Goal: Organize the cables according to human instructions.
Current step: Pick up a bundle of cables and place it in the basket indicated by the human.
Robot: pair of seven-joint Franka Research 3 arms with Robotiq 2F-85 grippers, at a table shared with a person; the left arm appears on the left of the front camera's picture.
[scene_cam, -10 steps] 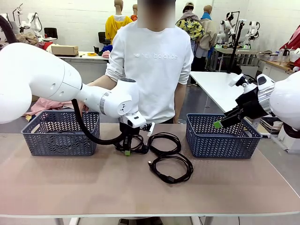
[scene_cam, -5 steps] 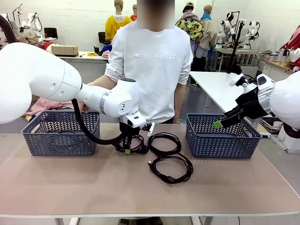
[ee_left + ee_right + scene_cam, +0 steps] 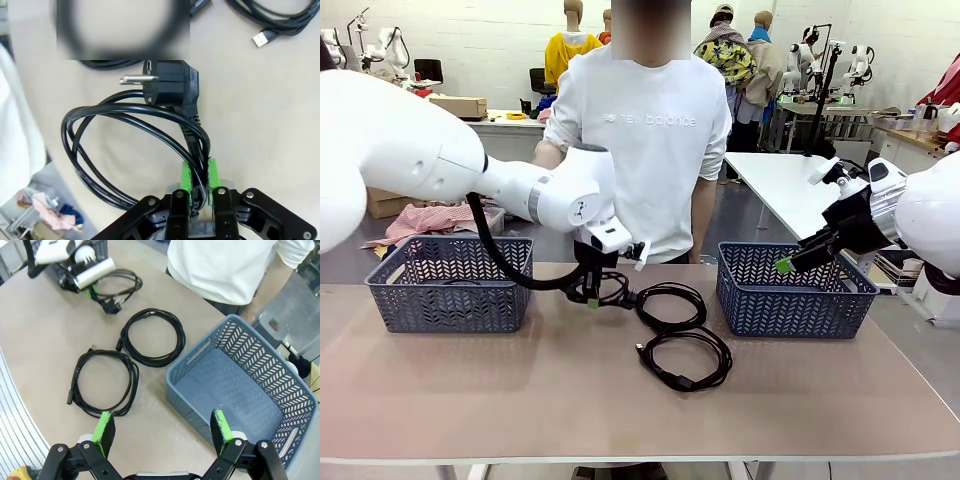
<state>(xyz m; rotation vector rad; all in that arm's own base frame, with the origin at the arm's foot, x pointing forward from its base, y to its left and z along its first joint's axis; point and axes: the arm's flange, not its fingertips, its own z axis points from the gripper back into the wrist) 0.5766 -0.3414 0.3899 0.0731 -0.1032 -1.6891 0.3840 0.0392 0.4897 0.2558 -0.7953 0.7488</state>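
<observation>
- Pads (image 3: 185, 172) of the left gripper (image 3: 199, 174) are pressed together on a coiled power cord (image 3: 72, 147), pinching its strands. The cord's two-pin plug (image 3: 170, 82) sits just beyond the fingertips.
- The right gripper (image 3: 162, 426) is spread wide and holds nothing.
- A grey-blue basket (image 3: 280, 390) lies ahead of its right finger.
- A USB cable (image 3: 132, 382) lies coiled on the table (image 3: 40, 325) just ahead of its left finger, with another coiled cable (image 3: 179, 340) beyond.

text: "new balance" | on: chest of person's white sweatshirt (image 3: 642, 165) | view: front
</observation>
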